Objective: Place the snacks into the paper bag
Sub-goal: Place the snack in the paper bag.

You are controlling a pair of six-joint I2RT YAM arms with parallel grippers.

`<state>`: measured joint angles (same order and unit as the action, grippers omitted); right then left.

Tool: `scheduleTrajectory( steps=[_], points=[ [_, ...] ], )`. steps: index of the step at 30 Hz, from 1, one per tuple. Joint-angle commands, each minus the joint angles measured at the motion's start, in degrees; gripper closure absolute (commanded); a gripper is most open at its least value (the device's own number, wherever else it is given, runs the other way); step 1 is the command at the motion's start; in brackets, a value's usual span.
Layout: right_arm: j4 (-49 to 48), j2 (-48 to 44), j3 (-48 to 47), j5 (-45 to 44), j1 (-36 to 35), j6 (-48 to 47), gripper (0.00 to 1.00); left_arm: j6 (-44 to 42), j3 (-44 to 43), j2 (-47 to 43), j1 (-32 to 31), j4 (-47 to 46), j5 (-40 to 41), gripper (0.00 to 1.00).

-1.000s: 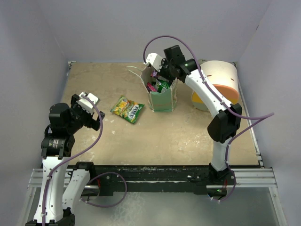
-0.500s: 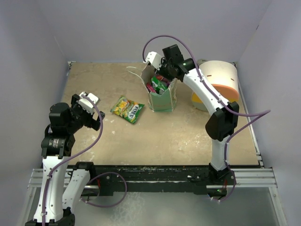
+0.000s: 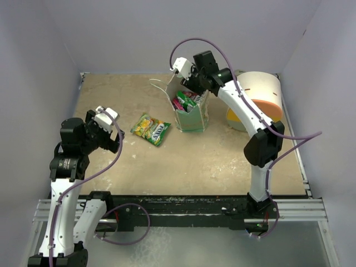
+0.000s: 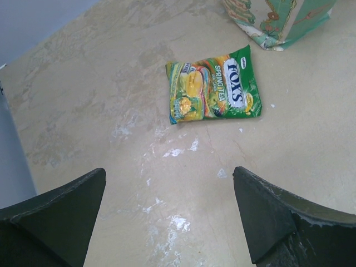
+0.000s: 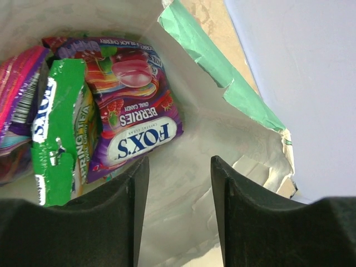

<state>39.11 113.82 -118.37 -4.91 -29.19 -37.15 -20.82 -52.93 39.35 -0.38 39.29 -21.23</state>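
The paper bag (image 3: 192,114) stands upright at the back middle of the table. Inside it lie a purple packet (image 5: 133,122), a green packet (image 5: 61,133) and a magenta one (image 5: 19,100). My right gripper (image 3: 192,83) is open and empty just above the bag's mouth; its jaws stand apart over the bag's inner wall (image 5: 178,217). A green-yellow packet (image 3: 151,129) lies flat on the table left of the bag; it also shows in the left wrist view (image 4: 214,92). My left gripper (image 3: 111,133) is open and empty above the table, left of that packet.
A white cylinder with an orange-yellow face (image 3: 257,100) lies at the back right, close to the right arm. Purple-grey walls (image 3: 33,67) enclose the table on three sides. The bag's corner (image 4: 278,25) shows at the top of the left wrist view.
My right gripper has opened just above the bag's mouth. The left arm shifted slightly.
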Motion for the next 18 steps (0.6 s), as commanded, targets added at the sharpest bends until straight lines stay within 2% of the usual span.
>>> scheduleTrajectory(
  steps=[1,14,17,18],
  points=[
    [-3.05,-6.66,-0.89,4.05,0.19,4.00,0.47,-1.73,-3.69,2.43,0.38,1.17,1.33,0.01],
    [-10.14,-20.17,9.06,10.12,0.19,11.03,0.34,-6.95,-3.15,8.05,0.38,1.42,2.22,0.01],
    [-10.54,-23.36,11.63,12.51,0.19,12.32,0.29,-8.19,-1.58,8.95,0.38,-0.53,1.59,0.01],
    [-10.48,-24.39,12.42,12.91,0.19,12.87,0.22,-8.55,-0.91,9.33,0.38,-1.51,1.45,0.01]
  ],
)
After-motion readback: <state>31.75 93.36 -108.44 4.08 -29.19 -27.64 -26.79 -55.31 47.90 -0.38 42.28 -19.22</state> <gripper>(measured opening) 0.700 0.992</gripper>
